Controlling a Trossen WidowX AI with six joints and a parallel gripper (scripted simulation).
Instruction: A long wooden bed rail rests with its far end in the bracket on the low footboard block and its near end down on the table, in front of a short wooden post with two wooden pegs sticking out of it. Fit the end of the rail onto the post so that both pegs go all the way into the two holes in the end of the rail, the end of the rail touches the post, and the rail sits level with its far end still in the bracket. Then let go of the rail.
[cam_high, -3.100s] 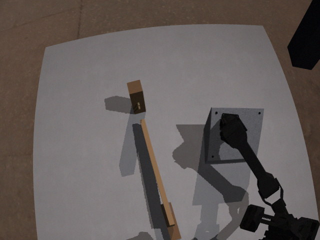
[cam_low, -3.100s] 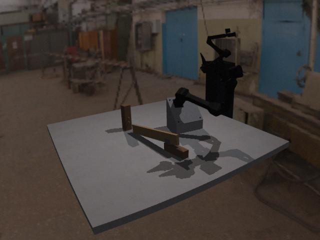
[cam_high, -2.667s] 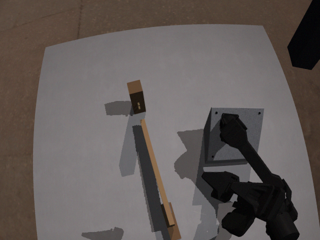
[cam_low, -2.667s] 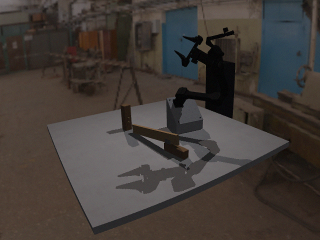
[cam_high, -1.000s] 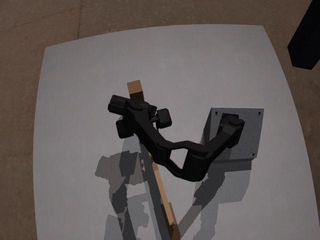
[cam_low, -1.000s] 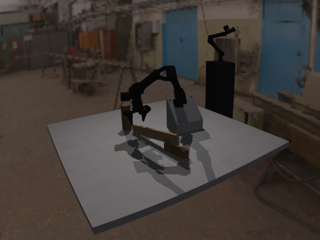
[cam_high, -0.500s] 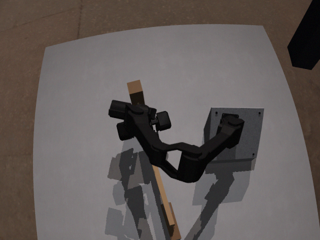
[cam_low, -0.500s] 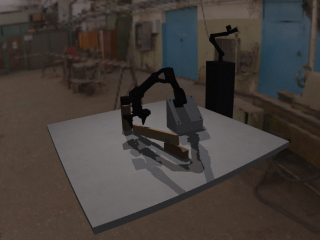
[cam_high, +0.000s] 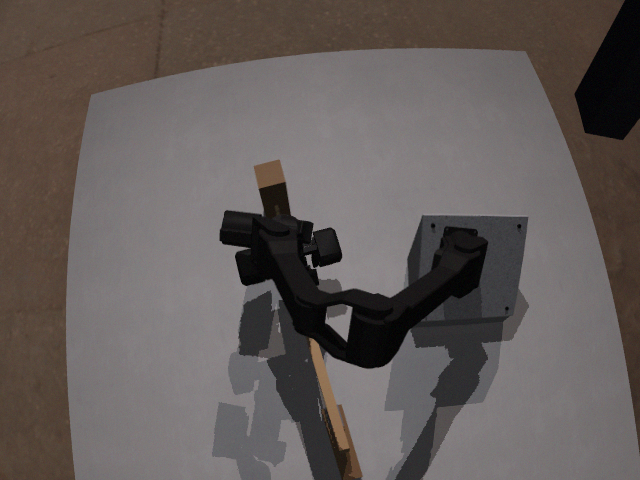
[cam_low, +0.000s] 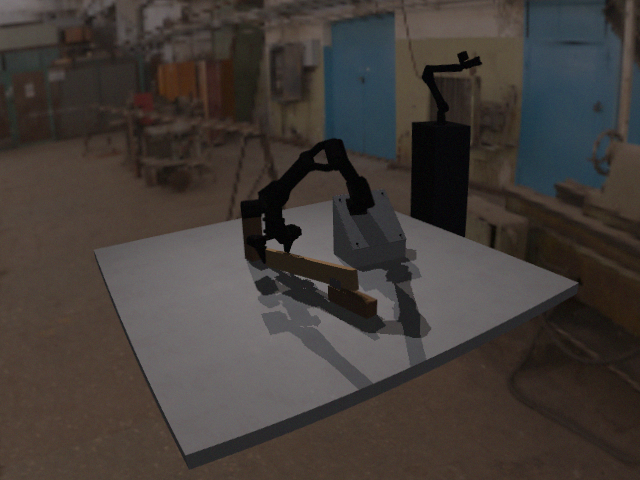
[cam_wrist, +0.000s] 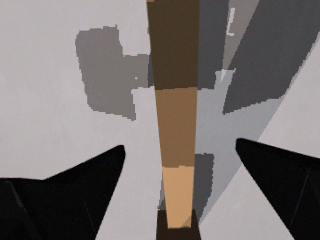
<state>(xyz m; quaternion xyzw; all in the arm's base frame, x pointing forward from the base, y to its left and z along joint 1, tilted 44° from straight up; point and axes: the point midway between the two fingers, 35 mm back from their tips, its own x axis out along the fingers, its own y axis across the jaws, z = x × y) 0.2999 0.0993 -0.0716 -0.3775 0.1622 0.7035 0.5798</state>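
Observation:
The long wooden rail (cam_high: 325, 379) (cam_low: 310, 266) (cam_wrist: 177, 125) slopes down from the footboard block (cam_high: 354, 469) (cam_low: 355, 303) to its near end, low in front of the post (cam_high: 269, 174) (cam_low: 252, 235) (cam_wrist: 178, 234). Its far end sits at the bracket (cam_low: 334, 282). The post stands upright. A peg (cam_high: 277, 209) shows faintly on its dark face; the rail's holes are not visible. My gripper (cam_low: 275, 255) (cam_wrist: 179, 147) is open and empty, pointing down near the rail's near end. Its fingers stand on either side of the rail, touching neither side in the wrist view. The arm hides the near end in the top view.
The grey sloped arm base (cam_high: 498, 268) (cam_low: 369, 240) stands to the right of the rail. A black pedestal (cam_high: 610, 87) (cam_low: 439, 175) with another small arm stands beyond the table (cam_high: 155, 155) (cam_low: 180, 361). Arm shadows lie across the table and rail.

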